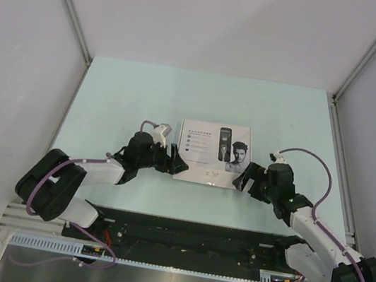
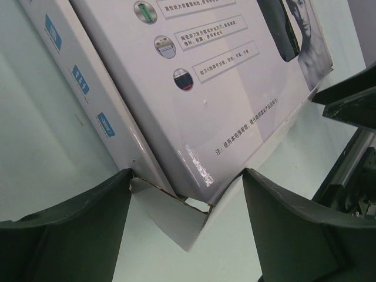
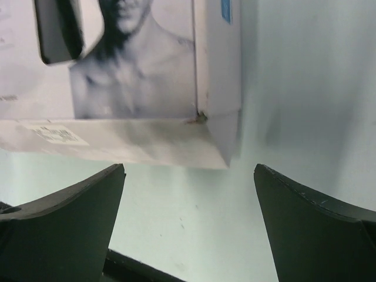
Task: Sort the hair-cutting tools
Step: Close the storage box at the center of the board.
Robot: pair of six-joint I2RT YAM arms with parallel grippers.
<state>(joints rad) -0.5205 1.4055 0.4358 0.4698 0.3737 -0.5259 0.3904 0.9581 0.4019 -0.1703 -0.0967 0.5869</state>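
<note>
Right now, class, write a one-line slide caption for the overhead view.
Open left gripper and open right gripper flank the near corners of a printed white box on a pale table.

Printed on the lid of the white box (image 2: 247, 117): Chinese characters, a photo of a man and a picture of a hair clipper. Close to the lid's near edge, one slanted line opening with "注:使用本电推剪前", the remainder hard to make out. Further up the lid, three round icons (image 2: 166, 46), each with some Chinese text alongside, too small to read with certainty. On the box's left side wall, three blue labels (image 2: 82, 79) bearing white characters, illegible. On the box's near wall, a pale sticker (image 3: 56, 134), its print blurred.
</note>
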